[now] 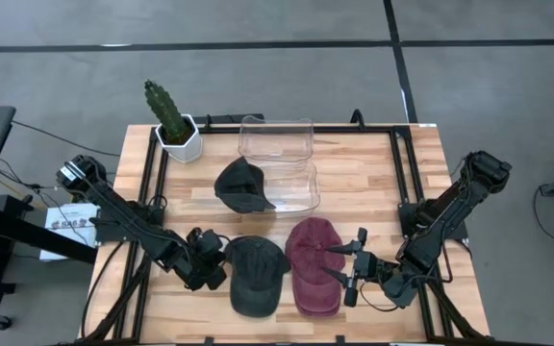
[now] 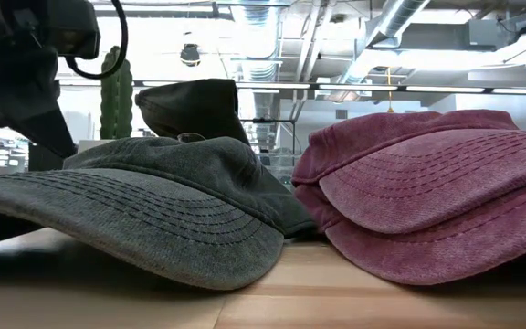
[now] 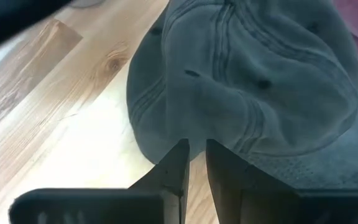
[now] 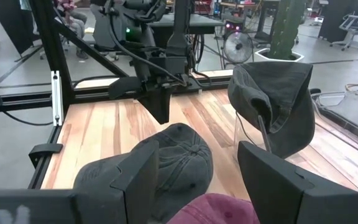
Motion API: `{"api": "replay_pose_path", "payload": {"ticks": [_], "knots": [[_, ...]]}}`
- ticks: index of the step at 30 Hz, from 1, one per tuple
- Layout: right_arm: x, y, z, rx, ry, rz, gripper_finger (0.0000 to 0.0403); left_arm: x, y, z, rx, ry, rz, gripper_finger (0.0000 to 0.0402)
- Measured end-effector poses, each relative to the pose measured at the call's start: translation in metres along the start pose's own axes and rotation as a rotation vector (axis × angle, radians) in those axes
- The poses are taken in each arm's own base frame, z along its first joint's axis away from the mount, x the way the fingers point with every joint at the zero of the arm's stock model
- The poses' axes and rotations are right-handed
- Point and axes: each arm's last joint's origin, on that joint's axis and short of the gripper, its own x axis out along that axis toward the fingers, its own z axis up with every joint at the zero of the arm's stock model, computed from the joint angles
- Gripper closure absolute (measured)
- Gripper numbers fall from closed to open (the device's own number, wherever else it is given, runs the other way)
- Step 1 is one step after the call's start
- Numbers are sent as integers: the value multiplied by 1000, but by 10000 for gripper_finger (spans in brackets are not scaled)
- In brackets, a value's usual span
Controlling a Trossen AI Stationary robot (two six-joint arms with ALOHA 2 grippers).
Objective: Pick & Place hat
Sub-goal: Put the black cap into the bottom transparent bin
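Note:
A dark grey hat lies on the wooden table near its front edge, brim toward the near edge. A maroon hat lies right beside it. My left gripper is at the grey hat's left side, its fingers almost together at the crown's lower edge. My right gripper stands open just right of the maroon hat, its fingers pointing toward the table's left. It touches nothing. In the right wrist view the maroon hat shows low between its fingers. My left gripper holds nothing. A narrow slit stays between the fingers. They slant down from the table's left. The hat lies flat on the table.
A black hat rests against a clear plastic container behind the two hats. At the far left stands a cactus in a white pot. Black frame rails run along the table's sides.

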Motion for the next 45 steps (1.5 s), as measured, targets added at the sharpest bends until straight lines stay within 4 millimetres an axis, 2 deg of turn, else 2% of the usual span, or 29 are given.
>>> {"api": "replay_pose_path", "payload": {"ticks": [8,19,26,31,37,42,45], "knots": [[0,0,0,-2,0,0,191,4,2,-3,82,-19,-14,344],[0,0,0,-2,0,0,191,4,2,0,253,-92,8,254],[0,0,0,-3,0,0,191,9,6,8,279,-106,47,226],[0,0,0,-10,0,0,191,14,11,16,242,-91,57,225],[0,0,0,-11,0,0,191,17,11,21,197,-28,-10,235],[0,0,0,-11,0,0,191,18,8,23,177,-27,-52,256],[0,0,0,-11,0,0,191,18,5,24,166,-25,-83,284]]}}
